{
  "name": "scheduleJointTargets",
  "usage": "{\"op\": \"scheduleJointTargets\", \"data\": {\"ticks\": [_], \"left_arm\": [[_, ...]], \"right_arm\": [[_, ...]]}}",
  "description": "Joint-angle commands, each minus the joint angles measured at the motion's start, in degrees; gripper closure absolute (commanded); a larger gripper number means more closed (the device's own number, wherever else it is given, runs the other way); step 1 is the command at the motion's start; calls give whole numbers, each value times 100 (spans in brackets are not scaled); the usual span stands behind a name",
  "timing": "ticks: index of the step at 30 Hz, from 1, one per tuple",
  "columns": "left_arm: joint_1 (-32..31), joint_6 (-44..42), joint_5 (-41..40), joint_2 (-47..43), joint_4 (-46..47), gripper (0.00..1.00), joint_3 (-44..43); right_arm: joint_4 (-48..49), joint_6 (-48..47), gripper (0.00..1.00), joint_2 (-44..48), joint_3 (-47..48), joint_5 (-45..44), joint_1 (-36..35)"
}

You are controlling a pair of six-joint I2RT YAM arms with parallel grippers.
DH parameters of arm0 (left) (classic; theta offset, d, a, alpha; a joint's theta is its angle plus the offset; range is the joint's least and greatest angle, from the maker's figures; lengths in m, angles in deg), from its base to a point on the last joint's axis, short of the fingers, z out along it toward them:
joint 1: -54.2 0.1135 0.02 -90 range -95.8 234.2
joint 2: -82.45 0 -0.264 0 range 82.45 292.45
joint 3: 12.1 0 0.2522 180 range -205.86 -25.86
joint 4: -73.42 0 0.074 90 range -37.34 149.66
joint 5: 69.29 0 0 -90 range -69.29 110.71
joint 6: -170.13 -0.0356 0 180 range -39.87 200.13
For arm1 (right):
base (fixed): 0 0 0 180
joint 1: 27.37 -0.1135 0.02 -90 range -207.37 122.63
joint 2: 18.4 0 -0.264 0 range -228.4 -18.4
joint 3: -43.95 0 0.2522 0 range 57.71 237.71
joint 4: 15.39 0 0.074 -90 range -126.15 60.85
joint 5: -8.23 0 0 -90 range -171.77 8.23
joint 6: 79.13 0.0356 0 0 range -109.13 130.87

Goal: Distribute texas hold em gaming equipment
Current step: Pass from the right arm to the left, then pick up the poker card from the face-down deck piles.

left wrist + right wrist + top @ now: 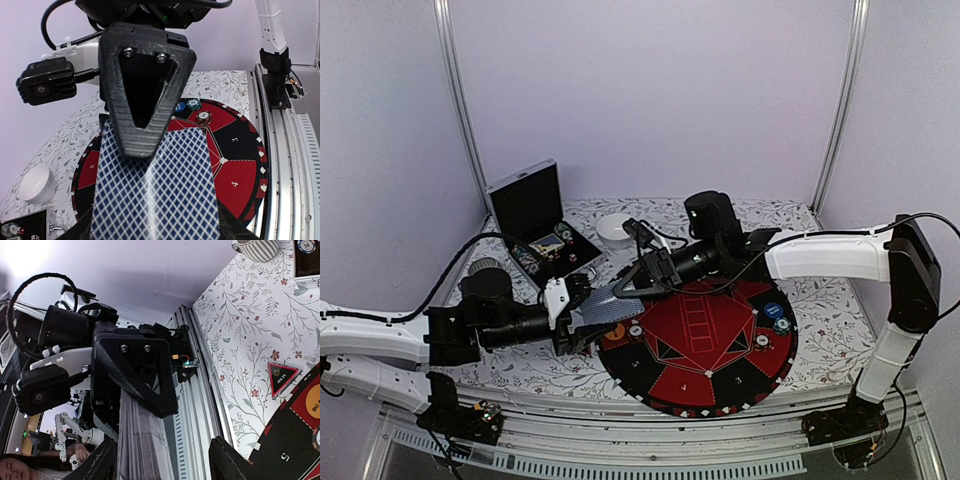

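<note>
Floral-print surface [840, 340], with both arms meeting above its left-middle. Left fingers [237, 231] are part-closed on the side edges of a stack of playing cards [155, 195]. The cards are held off the surface, backs toward the left wrist camera. Right fingers [227, 462] are spread wide around the stack's far end. One lies over the card backs, but no clamp is visible. Below the fingers is a round red-and-black mat [720, 370]. Orange button disc [615, 332] sits on the mat just under the cards. Blue button disc [773, 310] and poker chips [782, 324] are well apart from the fingers, at the mat's edge on the right arm's side. Open case [530, 205] stands behind the left fingers.
</note>
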Motion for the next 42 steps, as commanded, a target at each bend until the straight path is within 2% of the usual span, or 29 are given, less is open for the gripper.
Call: {"op": "scheduleJointTargets", "data": {"ticks": [1, 8, 31, 37, 42], "left_arm": [[54, 66, -27, -109, 207, 41, -131], [67, 50, -73, -304, 274, 41, 1], [110, 108, -196, -417, 273, 43, 125], [111, 116, -176, -344, 382, 43, 108], [112, 141, -168, -294, 432, 43, 90]], "right_arm": [[-856, -611, 35, -193, 345, -670, -95], [-1455, -1040, 35, -87, 468, -1229, -71], [-2306, -1665, 38, 187, 792, -1754, -8], [-2049, -1813, 30, 67, 1019, -1277, -189], [-2050, -1852, 27, -72, 1133, -1293, -239]]}}
